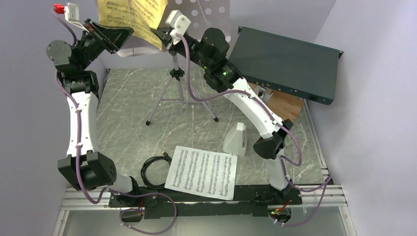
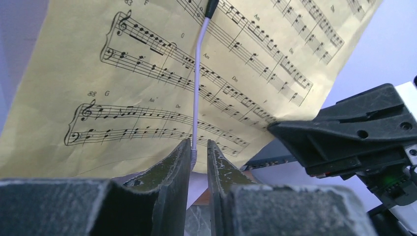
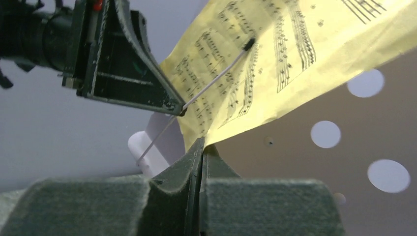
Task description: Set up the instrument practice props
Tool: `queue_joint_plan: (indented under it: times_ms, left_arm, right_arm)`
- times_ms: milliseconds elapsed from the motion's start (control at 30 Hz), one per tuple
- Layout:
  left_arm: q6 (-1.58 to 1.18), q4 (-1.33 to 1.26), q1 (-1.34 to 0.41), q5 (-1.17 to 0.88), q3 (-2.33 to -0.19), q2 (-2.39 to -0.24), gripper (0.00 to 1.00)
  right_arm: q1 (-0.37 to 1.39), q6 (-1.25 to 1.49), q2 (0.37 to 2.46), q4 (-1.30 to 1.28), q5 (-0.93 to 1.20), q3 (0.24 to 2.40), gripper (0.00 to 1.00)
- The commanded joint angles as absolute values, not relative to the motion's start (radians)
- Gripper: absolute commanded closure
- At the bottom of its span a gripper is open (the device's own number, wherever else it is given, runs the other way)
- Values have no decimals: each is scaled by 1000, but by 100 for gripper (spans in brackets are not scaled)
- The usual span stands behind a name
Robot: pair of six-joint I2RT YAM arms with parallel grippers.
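The clenched right tool (image 3: 202,150) pinches the yellow page's (image 1: 130,17) lower edge up at the music stand (image 1: 215,18). The left tool (image 2: 199,150), slightly parted, straddles the retainer wire (image 2: 198,78). Next, the wire probably has to settle onto the page.

Bare mat (image 1: 123,123) lies open between the tripod (image 1: 177,83) legs and the white page (image 1: 202,172). That page and the cable (image 1: 155,172) take up the front. The right side is crowded by the metronome (image 1: 236,139) and the leaning box (image 1: 285,64). At the stand (image 1: 211,14), the left gripper (image 2: 199,145) and right gripper (image 3: 202,142) crowd the yellow page (image 1: 133,14) lower edge. A wire (image 2: 196,73) crosses its face.
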State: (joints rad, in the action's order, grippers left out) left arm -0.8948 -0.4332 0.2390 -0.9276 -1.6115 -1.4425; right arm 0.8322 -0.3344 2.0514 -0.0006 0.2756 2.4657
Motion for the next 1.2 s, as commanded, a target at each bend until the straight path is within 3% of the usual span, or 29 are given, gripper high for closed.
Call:
queue_joint_plan:
  times_ms: [0, 267, 633, 933, 1167]
  left_arm:
    - [-956, -537, 235, -988, -1628, -1440, 76]
    - [-1038, -635, 235, -1007, -1627, -1473, 76]
    - [-1047, -679, 229, -1039, -1631, -1485, 76]
    - [-993, -669, 225, -1000, -1600, -1465, 98]
    - [-942, -865, 226, -939, -1464, -1400, 100]
  right_arm:
    - [813, -482, 2075, -124, 348, 2539, 100]
    - [793, -470, 2004, -67, 334, 2409, 100]
    - [779, -367, 1993, 46, 342, 2395, 100]
    - [771, -365, 2003, 40, 334, 2427, 100]
    - [748, -400, 2003, 3, 357, 2444, 100]
